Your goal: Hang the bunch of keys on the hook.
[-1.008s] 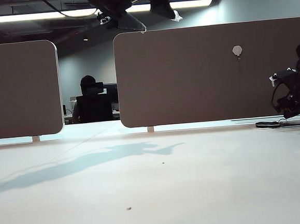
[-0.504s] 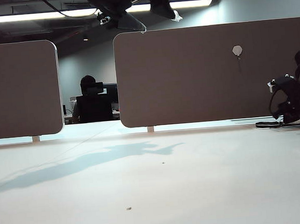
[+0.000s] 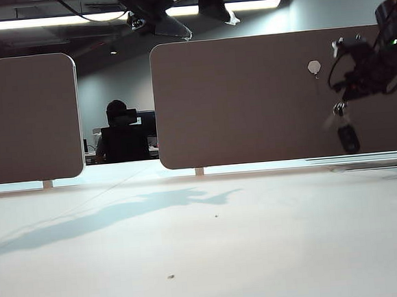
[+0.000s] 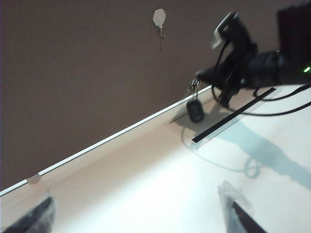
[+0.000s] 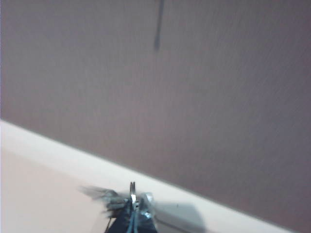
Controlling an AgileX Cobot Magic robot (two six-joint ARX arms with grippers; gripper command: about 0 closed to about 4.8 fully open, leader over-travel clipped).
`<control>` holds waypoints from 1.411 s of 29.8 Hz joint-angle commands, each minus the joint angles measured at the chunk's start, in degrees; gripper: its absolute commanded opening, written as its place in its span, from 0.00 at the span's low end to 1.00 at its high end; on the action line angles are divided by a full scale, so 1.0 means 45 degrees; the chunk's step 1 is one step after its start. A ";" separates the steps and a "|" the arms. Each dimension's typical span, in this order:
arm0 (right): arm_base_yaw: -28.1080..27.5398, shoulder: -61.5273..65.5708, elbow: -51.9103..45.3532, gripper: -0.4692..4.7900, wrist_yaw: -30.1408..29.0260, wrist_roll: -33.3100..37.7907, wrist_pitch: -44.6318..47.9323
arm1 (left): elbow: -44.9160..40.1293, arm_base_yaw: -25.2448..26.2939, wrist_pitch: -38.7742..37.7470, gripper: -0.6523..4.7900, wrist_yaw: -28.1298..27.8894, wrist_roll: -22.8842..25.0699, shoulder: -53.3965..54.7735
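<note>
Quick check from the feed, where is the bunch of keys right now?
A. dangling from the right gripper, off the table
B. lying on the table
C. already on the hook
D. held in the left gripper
A: the bunch of keys dangles below the shut right gripper, above the table and lower right of the hook in the exterior view.

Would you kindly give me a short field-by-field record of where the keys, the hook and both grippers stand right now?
bunch of keys: hanging in the air from the right gripper, off the table
hook: on the brown panel, nothing on it
right gripper: shut on the bunch of keys, right of and slightly below the hook
left gripper: open, holding nothing, above the table
step left: keys not yet on hook
</note>
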 commanded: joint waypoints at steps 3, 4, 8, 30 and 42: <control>0.0044 -0.0787 0.0180 0.08 -0.1579 0.0918 0.1098 | 0.0034 0.0000 0.0165 1.00 -0.0053 0.0044 -0.0034; 0.0049 -0.0787 0.0311 0.08 -0.1583 0.1054 0.1141 | 0.0034 0.0000 0.0165 1.00 -0.0053 0.0044 -0.0034; 0.0165 -0.0782 0.0699 0.08 -0.1579 0.1059 0.1603 | 0.0034 0.0010 0.0306 1.00 -0.0058 0.0049 -0.0034; 0.0578 0.3162 0.5445 0.08 0.0257 0.2429 0.1812 | 0.0053 0.0015 0.1875 1.00 -0.0102 0.0058 -0.0015; 0.0690 0.3079 0.5459 0.08 -0.0146 0.2429 0.2050 | 0.0053 0.0010 0.1885 1.00 -0.0102 0.0058 0.0000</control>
